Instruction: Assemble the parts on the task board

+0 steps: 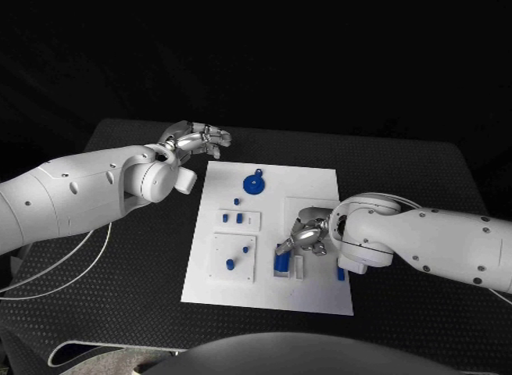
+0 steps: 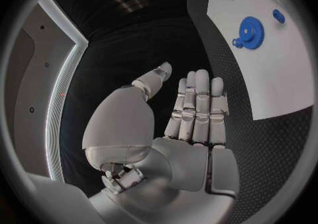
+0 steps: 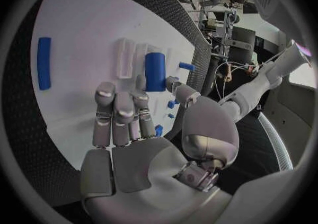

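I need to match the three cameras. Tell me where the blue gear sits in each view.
Head view: the blue gear lies at the far end of the task board, near the left hand.
Left wrist view: blue gear lies on the board beyond the fingers.
Right wrist view: I cannot make it out.
Shared landmark: the white board.

Blue block (image 1: pixel 283 262) partly behind fingers (image 1: pixel 304 237)
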Tool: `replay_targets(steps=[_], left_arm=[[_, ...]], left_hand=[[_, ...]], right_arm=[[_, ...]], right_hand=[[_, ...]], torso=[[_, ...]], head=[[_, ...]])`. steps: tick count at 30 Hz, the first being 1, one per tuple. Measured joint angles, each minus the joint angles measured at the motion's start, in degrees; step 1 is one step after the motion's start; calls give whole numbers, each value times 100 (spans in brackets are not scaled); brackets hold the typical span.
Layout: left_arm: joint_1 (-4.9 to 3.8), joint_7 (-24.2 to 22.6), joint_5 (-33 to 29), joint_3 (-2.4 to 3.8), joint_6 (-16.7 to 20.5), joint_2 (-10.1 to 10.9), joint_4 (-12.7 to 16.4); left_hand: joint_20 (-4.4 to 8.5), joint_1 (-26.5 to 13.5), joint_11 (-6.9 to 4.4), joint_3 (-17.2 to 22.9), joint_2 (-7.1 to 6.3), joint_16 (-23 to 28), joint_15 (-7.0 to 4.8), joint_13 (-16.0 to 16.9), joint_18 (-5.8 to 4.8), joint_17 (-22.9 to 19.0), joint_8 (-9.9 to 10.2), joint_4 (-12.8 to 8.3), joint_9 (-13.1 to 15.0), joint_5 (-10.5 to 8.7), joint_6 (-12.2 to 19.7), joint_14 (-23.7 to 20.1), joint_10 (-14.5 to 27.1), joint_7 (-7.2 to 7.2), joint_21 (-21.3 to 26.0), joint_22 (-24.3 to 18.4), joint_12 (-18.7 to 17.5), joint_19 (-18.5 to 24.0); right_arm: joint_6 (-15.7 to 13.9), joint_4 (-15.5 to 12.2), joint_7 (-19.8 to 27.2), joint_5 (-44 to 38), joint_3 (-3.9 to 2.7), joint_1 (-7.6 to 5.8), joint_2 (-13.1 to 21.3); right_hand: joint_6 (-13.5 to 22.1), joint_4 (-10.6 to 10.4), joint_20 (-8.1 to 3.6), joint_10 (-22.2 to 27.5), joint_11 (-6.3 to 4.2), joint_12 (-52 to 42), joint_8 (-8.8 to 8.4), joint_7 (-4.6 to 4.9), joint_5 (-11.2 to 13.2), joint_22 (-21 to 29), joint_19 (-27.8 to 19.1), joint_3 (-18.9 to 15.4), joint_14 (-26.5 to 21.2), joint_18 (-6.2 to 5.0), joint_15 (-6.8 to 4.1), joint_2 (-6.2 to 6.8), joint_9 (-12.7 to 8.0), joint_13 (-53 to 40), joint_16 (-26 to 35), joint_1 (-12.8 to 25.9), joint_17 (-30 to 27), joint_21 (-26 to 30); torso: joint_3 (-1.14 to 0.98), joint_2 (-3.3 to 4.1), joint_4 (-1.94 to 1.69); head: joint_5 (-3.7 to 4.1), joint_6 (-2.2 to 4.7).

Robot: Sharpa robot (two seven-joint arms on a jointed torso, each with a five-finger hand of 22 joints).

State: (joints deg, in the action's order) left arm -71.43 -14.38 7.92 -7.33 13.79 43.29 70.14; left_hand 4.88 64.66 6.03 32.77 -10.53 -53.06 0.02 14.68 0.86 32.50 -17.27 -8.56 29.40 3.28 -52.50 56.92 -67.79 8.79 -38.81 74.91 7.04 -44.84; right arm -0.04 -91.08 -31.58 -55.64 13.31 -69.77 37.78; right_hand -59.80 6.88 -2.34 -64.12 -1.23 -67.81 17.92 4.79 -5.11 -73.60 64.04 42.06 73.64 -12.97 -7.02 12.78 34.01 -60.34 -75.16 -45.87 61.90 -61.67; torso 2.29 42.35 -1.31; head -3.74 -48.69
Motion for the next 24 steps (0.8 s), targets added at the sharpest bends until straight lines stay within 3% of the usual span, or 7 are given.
replay_targets(steps=[3, 19, 24], left_arm=[[0, 2, 0, -1, -1, 0, -2], [0, 10, 0, 0, -5, 6, -2], [0, 13, 0, 0, -6, 7, -2]], left_hand=[[0, 0, 0, 0, 0, 0, 0, 0, 0, 0, 0, 0, 0, 0, 0, 0, 0, 0, 0, 0, 0, 0], [0, 0, -1, 0, 0, 0, 0, -5, 0, 3, 0, 0, -1, 0, 0, 0, 0, 0, 0, -1, 0, 0], [0, 0, -1, 16, 0, 0, 0, -4, 0, 4, 0, 16, -2, 0, 0, 0, 0, 0, 0, 3, 0, 0]], right_arm=[[57, -49, 1, -8, 17, 19, -2], [220, -76, 30, -53, 17, 34, 2], [219, -77, 54, -96, 19, 38, 12]], right_hand=[[-14, 8, 0, 0, 0, 0, 0, -10, 0, 0, -1, -7, -18, 0, -6, 14, -107, -1, 0, 10, -2, 0], [-11, -9, 20, -1, 1, -1, 0, -8, 14, 12, -20, -24, -29, -6, -10, 49, -67, -11, 12, 46, -9, 0], [-20, -144, 20, 21, 24, 26, 0, -2, 134, 31, -20, -15, -46, -10, 7, 140, -72, -25, 43, 136, -44, 0]], torso=[[-1, -1, -1], [-1, -2, -2], [-1, -1, -3]], head=[[8, -1], [2, 4], [5, 12]])
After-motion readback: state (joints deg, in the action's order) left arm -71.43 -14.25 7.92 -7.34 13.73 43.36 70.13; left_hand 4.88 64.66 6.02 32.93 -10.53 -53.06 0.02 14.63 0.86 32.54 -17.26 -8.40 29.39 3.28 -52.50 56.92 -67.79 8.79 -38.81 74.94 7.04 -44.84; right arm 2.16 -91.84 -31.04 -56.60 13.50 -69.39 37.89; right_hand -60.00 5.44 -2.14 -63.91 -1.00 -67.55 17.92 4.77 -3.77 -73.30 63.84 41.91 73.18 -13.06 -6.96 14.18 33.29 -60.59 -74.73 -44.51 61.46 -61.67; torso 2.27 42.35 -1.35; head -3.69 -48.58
